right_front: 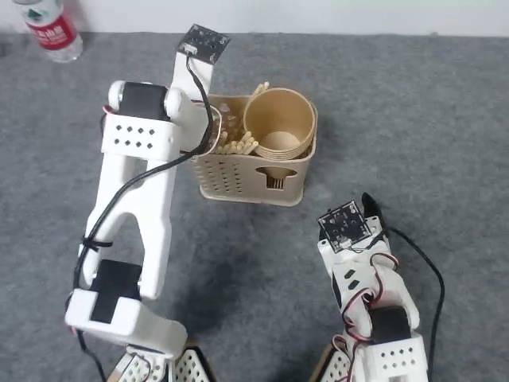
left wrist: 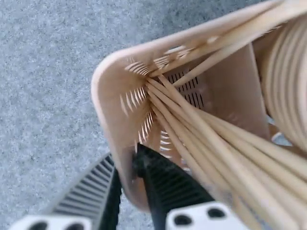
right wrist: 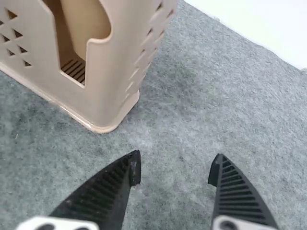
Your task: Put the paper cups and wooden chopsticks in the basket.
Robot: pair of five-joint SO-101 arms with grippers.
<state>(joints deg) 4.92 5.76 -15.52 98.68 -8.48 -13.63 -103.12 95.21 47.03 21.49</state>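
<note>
From above, the beige basket (right_front: 246,179) stands upright on the grey mat (right_front: 429,119). A stack of paper cups (right_front: 278,131) fills its right half and a bundle of wooden chopsticks (right_front: 238,146) leans in its left half. The left arm (right_front: 135,191) stretches over the basket's left rim. The right gripper (right_front: 371,204) hangs low over the mat, in front of the basket and to its right, apart from it. A plastic bottle (right_front: 52,28) lies at the far left corner.

At the left wrist, the left gripper (left wrist: 127,175) straddles the basket (left wrist: 108,81) at a rounded corner, with one finger (left wrist: 91,196) outside the wall and the other (left wrist: 168,182) inside. The jaws stand close together and seem clamped on the wall itself, though the contact is hard to make out. The wooden chopsticks (left wrist: 201,129) fan out from the floor of that corner, just beside the inner finger, and the paper cups (left wrist: 288,81) curve along the far side.

At the right wrist, the right gripper (right wrist: 175,167) holds its jaws wide apart with nothing between them, over bare mat (right wrist: 216,96) and near a corner of the basket (right wrist: 110,72).
</note>
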